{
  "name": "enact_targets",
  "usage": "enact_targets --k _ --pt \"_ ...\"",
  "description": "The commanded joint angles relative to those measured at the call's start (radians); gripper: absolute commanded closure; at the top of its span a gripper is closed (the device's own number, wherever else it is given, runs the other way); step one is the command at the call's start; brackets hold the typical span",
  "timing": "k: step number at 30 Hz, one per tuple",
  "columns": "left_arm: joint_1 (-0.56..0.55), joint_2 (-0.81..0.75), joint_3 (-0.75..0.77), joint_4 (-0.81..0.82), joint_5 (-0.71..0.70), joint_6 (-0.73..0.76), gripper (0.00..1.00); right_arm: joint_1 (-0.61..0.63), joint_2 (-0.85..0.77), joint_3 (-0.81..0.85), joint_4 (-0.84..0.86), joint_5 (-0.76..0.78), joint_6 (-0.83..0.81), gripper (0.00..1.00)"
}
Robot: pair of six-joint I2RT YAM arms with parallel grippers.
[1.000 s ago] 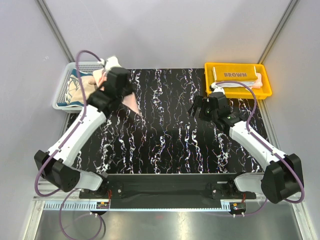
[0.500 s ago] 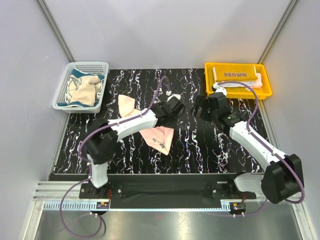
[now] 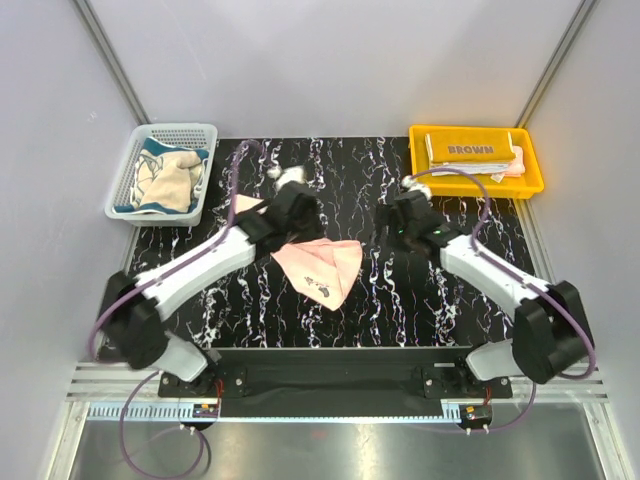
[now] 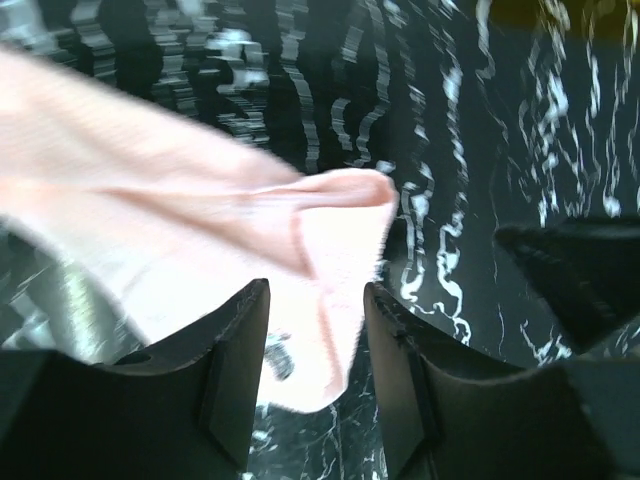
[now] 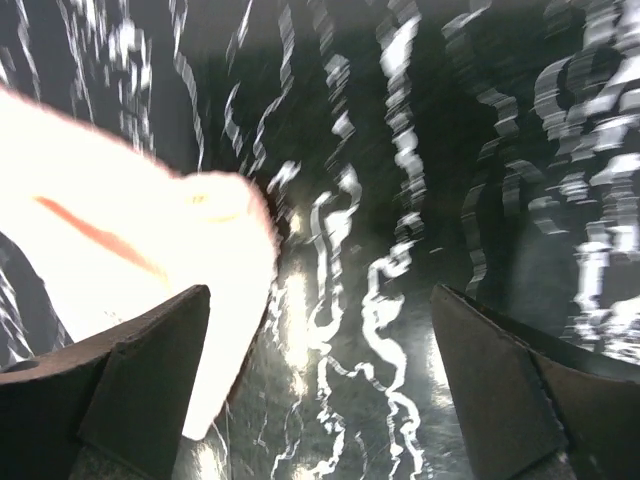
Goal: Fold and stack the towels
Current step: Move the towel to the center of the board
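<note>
A pink towel [image 3: 325, 265] lies crumpled on the black marbled mat [image 3: 450, 300], just left of centre. My left gripper [image 3: 300, 222] hovers over its back left edge. In the left wrist view that gripper [image 4: 315, 290] stands open, with the pink towel [image 4: 180, 210] lying loose below and beyond the fingers. My right gripper [image 3: 392, 222] is to the towel's right, apart from it and wide open [image 5: 320, 290], with a corner of the pink towel [image 5: 120, 240] at its left finger. A cream-teal towel [image 3: 165, 180] sits in the basket. A card marked "BROWN" lies in the tray.
The white mesh basket [image 3: 125, 190] stands at the back left beside the mat. The yellow tray [image 3: 420, 160] is at the back right, with a pale folded cloth [image 3: 500, 165] under the card. Grey walls enclose the table.
My left arm carried the pink towel from the basket to the mat's middle, opened its jaws and let it drop, then drew back left. My right gripper shifted slightly left.
</note>
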Motion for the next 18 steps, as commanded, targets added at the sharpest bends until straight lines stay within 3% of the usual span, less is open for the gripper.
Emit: enact_targets --k 1,6,11,18 --pt "0.024 -0.128 -0.143 0.023 -0.075 -0.147 0.53 0.111 0.074 0.086 -0.011 0.023 -0.033 0.05" --pt "0.023 -0.246 -0.418 0.115 -0.026 -0.246 0.53 0.187 0.235 0.170 -0.008 0.053 -0.035 0.18" --pt "0.005 -0.213 -0.556 0.209 0.076 -0.304 0.53 0.230 0.378 0.259 -0.023 0.073 -0.053 0.20" --pt "0.005 -0.141 -0.581 0.315 0.102 -0.312 0.46 0.263 0.462 0.339 -0.043 0.096 -0.047 0.19"
